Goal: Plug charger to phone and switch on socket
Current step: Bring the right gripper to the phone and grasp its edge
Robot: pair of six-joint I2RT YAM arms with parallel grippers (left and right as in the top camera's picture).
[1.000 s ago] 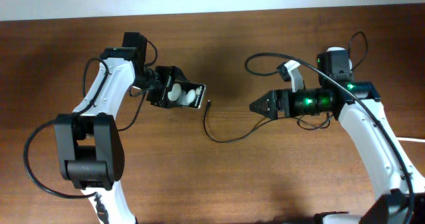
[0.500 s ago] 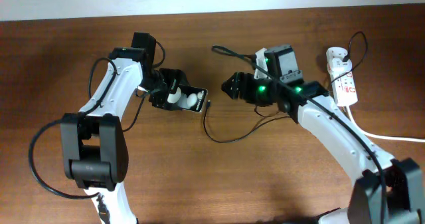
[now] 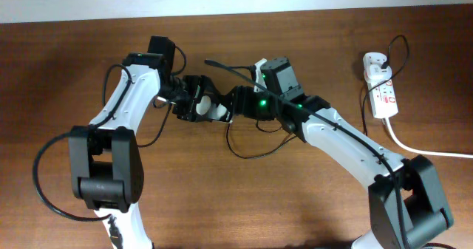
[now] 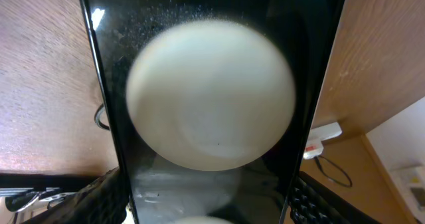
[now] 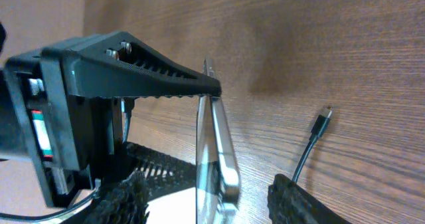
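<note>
My left gripper is shut on the phone and holds it over the table's middle. In the left wrist view the phone's glossy black face with a round white glare spot fills the frame between my fingers. My right gripper is open at the phone's right end. In the right wrist view the phone shows edge-on between its open fingers. The charger's black cable lies loose on the table, its connector tip just right of the phone. The socket lies far right.
The white plug adapter sits in the socket's far end, with a black cable loop above it. The thick white cord runs off the right edge. The left gripper's finger is close beside my right fingers. A pale wall borders the table's far edge.
The right arm has swung left from near the socket to the phone, and its open fingers now flank the phone's end. The left gripper has kept holding the phone, shifting slightly.
</note>
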